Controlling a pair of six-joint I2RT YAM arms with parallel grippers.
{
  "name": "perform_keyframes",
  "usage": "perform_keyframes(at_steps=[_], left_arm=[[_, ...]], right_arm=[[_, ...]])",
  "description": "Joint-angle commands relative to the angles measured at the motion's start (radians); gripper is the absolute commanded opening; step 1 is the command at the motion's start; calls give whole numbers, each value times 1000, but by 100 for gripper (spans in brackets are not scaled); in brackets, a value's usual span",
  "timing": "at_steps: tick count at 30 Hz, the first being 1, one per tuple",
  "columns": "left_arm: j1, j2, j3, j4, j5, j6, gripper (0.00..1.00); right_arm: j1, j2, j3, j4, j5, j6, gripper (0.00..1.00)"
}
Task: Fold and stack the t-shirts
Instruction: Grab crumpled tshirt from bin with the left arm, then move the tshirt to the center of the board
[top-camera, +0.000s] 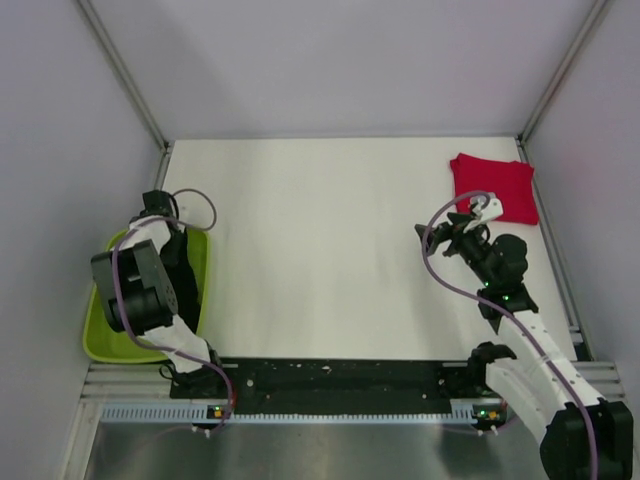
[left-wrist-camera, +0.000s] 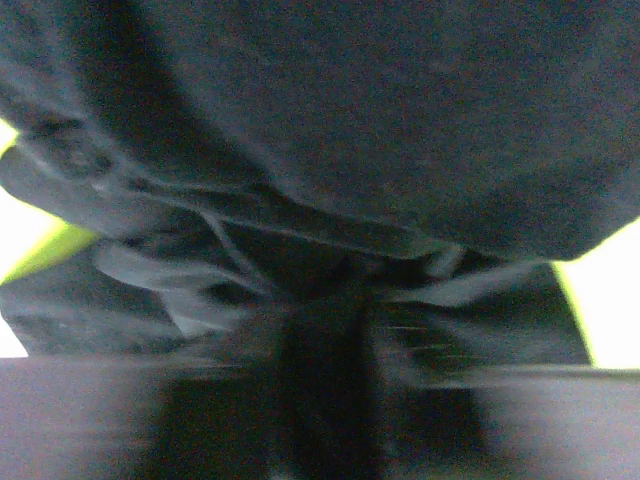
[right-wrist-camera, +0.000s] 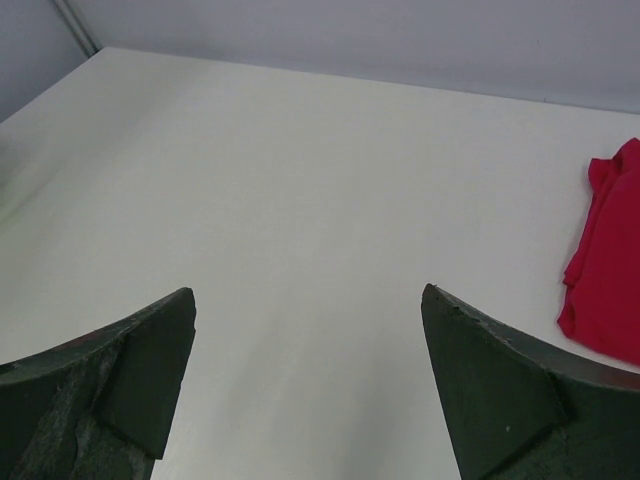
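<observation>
The black t-shirt (left-wrist-camera: 350, 120) lies bunched in the lime-green tray (top-camera: 100, 340) and fills the left wrist view. My left gripper (left-wrist-camera: 325, 350) is down in the tray, pressed into its folds. Its fingers are blurred, and a dark fold sits between them, so I cannot tell whether they grip it. In the top view my left arm covers the shirt. The red t-shirt (top-camera: 495, 185) rests as a folded square at the table's back right, also seen in the right wrist view (right-wrist-camera: 610, 280). My right gripper (top-camera: 445, 228) hovers open just left of it, nothing between its fingers (right-wrist-camera: 150, 370).
The tray stands on the table's left edge, its green rim (left-wrist-camera: 50, 250) showing beside the black cloth. Grey walls and metal frame posts close in the white table (top-camera: 330, 250) at the back and both sides.
</observation>
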Motion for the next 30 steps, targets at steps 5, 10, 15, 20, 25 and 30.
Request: perform_keyframes(at_steps=[5, 10, 15, 20, 25, 30], left_arm=[[-15, -268, 66, -6, 17, 38, 0], [-190, -456, 350, -145, 175, 26, 0], [-533, -384, 664, -299, 299, -29, 0], [-793, -188, 749, -337, 460, 17, 4], [-916, 16, 745, -366, 629, 69, 77], [-919, 46, 742, -386, 711, 38, 91]], right_arm=[[16, -52, 78, 1, -12, -26, 92], [24, -39, 130, -16, -41, -11, 92], [22, -11, 194, -72, -52, 35, 92], [24, 75, 364, -357, 49, 73, 93], [4, 167, 478, -552, 141, 81, 94], [-33, 237, 544, -703, 179, 74, 90]])
